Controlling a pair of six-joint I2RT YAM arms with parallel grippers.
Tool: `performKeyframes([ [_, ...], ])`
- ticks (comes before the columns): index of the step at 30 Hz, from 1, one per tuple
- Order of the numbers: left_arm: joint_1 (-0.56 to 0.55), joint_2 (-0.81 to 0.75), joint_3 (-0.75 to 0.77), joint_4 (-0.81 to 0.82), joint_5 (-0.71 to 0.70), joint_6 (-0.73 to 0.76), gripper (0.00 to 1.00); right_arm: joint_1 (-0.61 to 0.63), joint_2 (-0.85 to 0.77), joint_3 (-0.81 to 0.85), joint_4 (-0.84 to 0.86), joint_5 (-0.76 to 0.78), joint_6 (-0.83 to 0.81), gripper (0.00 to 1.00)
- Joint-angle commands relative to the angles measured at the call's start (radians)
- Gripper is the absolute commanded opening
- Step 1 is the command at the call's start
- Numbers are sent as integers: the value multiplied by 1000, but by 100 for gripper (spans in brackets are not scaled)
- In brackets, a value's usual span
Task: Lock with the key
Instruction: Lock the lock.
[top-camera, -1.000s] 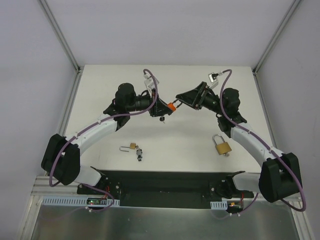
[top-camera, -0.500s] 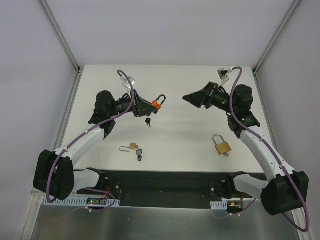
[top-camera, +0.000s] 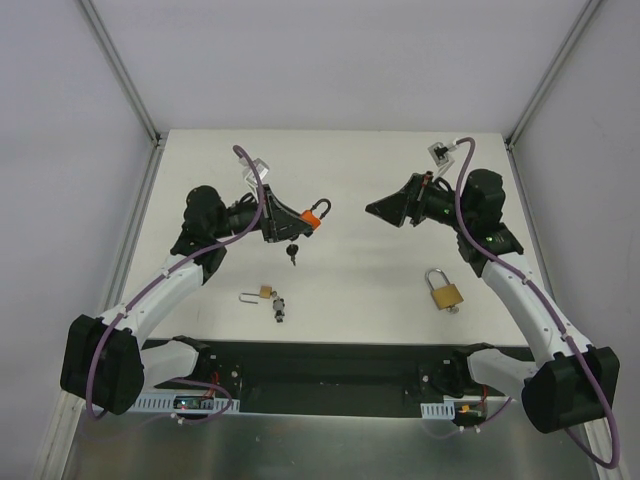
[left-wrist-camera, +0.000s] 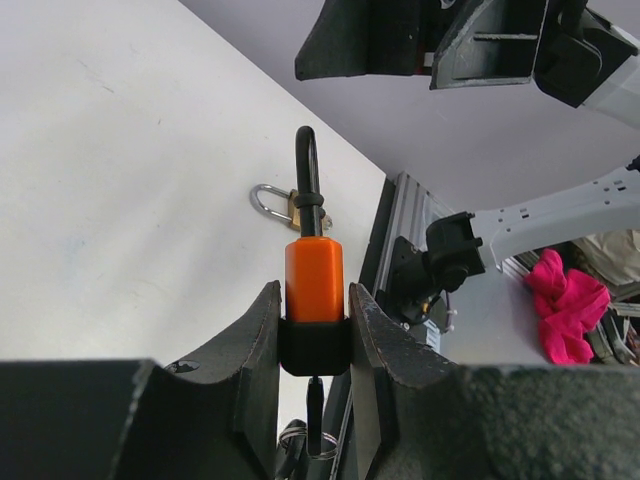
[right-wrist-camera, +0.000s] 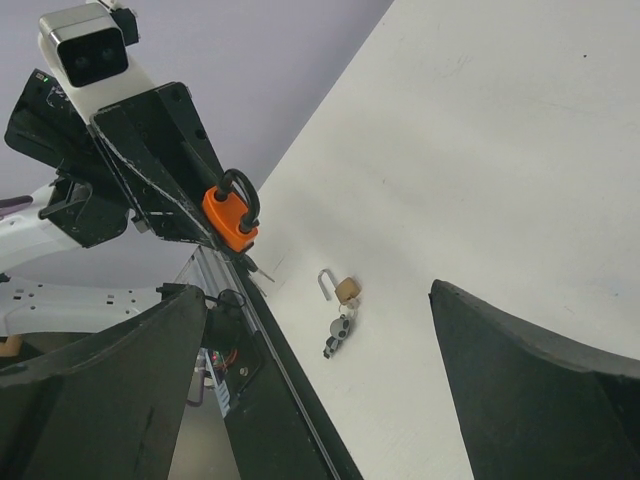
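There's the left gripper (left-wrist-camera: 315, 335) clamped on the body of the orange padlock (left-wrist-camera: 314, 275), held up off the table (top-camera: 360, 270) left of centre; that grip looks deliberate, leaving the black shackle (left-wrist-camera: 307, 165) free out front and the key (top-camera: 292, 252) hanging beneath; the right gripper (top-camera: 378, 209) sits opposite, jaws spread wide and empty, presumably ready to work key or shackle. The lock's long axis runs along the left fingers (left-wrist-camera: 250, 340), shackle end aimed at about 3 o'clock overhead, straight at the right gripper; whether it's seated I cannot tell
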Motion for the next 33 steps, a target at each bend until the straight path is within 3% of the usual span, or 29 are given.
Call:
performKeyframes([
  [1, 11, -24, 10, 38, 63, 30, 0, -2, 13, 44, 11, -40, -32, 96],
  [3, 11, -21, 8, 37, 72, 32, 0, 1, 26, 49, 11, -44, -29, 99],
  [19, 11, -44, 30, -51, 117, 64, 0, 47, 87, 66, 49, -76, -23, 63],
  [33, -14, -50, 48, -52, 184, 56, 0, 162, 136, 102, 110, -142, -51, 56],
])
